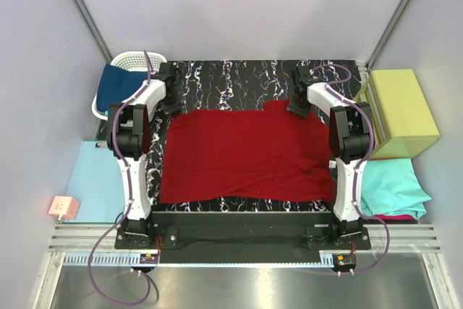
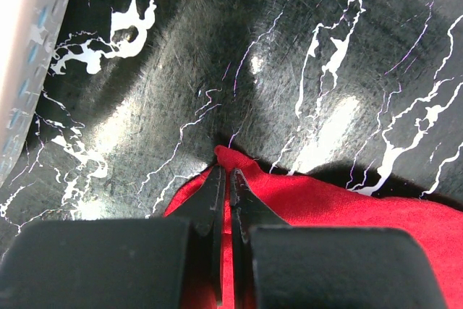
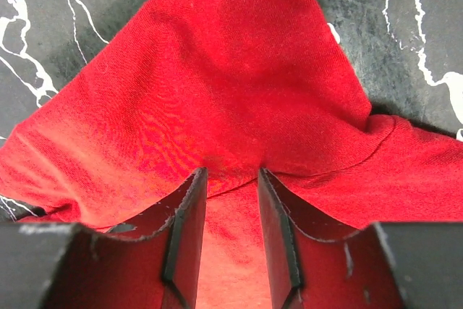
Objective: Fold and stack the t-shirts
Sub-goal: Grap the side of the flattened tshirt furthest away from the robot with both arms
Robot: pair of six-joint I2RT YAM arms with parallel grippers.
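**Fingers on both far corners of the red shirt**

Left gripper [image 2: 224, 171] fingers fill the bottom of the left wrist view. We see them pressed together, pinching the very tip of a shirt [image 2: 325, 208] corner. Right gripper [image 3: 231, 175] fingers stand part-way apart with cloth lying flat between them and creases running to them. We judge that open jaws, not yet a grip.

In the top view the shirt [image 1: 246, 153] lies spread on the table [image 1: 239, 77], centre frame, between the arms. Left gripper [image 1: 168, 81] is at its upper-left corner, right gripper [image 1: 299, 103] at its upper-right.

Step, as we judge it: lift the upper edge and fold it down toward the bottom of the frame. To do it well:
- raise both corners together, at the same height
- keep the edge taut between the grippers
- land it square on the lower edge

Left hold is thin, so it could slip.

Long axis runs left-right in the top view. A flap sticks out at upper right, maybe a sleeve, so the neck end may face right. We can't tell for sure.
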